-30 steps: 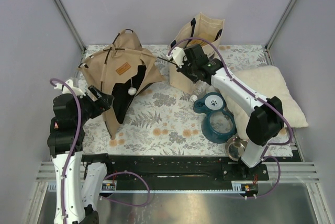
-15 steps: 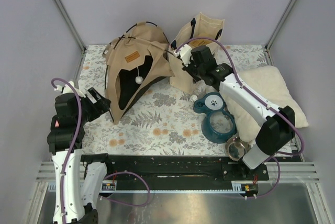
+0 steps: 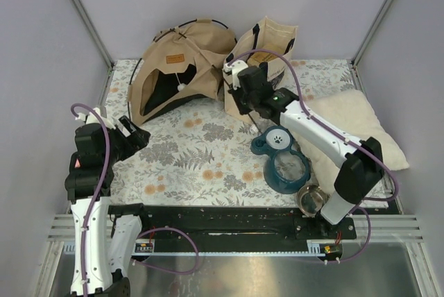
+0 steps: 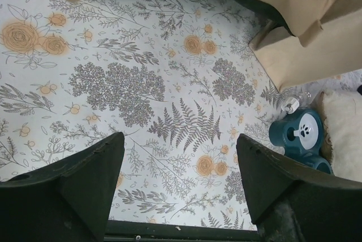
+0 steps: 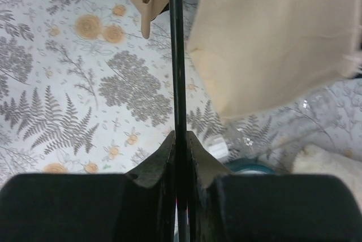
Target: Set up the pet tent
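Tent: stands at the far left of the mat, arched doorway facing near-left, a white pom-pom hanging in the opening. A brown label shows on the panel above the doorway. Its right flank lies against the tote.

Right gripper: fingers pressed together on a thin black pole. In the wrist view the pole runs straight away from the fingers, between a tan flap of the tent on the left and the tote on the right. From overhead the gripper sits just near of the tote and beside the tent's right corner. The pole is too thin there to trace to its end; it appears to belong to the tent.

Left gripper: fingers wide apart, holding nothing, over bare mat. Overhead it is near-left of the tent, apart from it.

Other items: blue feeder and steel bowl at near right; pillow at right.
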### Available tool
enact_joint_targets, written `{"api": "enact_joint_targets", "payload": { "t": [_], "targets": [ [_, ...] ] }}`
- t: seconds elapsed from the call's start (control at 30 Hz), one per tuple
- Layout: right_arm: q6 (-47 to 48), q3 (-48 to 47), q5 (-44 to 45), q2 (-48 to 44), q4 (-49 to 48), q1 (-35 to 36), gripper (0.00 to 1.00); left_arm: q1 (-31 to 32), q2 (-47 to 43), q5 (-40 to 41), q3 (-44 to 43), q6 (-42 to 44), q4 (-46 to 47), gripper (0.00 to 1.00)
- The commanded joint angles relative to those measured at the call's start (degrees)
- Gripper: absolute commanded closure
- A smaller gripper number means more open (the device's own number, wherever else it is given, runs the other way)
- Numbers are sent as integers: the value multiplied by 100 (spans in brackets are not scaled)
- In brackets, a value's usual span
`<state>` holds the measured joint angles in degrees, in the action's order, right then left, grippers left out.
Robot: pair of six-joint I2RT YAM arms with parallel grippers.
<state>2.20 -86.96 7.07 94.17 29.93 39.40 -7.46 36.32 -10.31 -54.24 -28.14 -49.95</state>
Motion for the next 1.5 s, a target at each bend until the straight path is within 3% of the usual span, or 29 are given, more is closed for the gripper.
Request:
{"api": "enact_joint_targets", "payload": {
  "t": [0.0, 0.2, 0.4, 0.67, 0.77, 0.93, 1.0, 1.13, 1.47],
  "targets": [
    [-562, -435, 496, 303, -567, 445, 100, 8, -133, -279, 97, -104, 267, 16],
    [-1255, -840, 409, 488, -471, 727, 100, 8, -291, -841, 492, -376, 723, 16],
    [-2126, -805, 22, 655, -629, 1210, 100, 34, -362, -1842, 1099, -1131, 2215, 15],
    [-2751, -814, -689, 1024, -972, 1553, 100, 298, 85, -1923, 1161, -1633, 3896, 11],
    [-2795, -788, -1022, 1112, -1094, 1606, 86, 464, 384, -1984, 1170, -1660, 4440, 11],
    [-2751, -244, -1190, 919, -1235, 1606, 36, 894, 859, -1642, 1223, -1528, 4714, 9],
    [-2698, 159, -1199, 727, -1305, 1606, 27, 1027, 930, -1458, 1301, -1405, 4714, 9],
    [-2707, 1187, -1313, 244, -1516, 1606, 22, 1238, 965, -1369, 1503, -1255, 4837, 9],
    [-2822, 3623, -2200, -1312, -2369, 1606, 28, 1941, 1027, -1018, 1925, -1185, 5154, 8]
  ]
}}
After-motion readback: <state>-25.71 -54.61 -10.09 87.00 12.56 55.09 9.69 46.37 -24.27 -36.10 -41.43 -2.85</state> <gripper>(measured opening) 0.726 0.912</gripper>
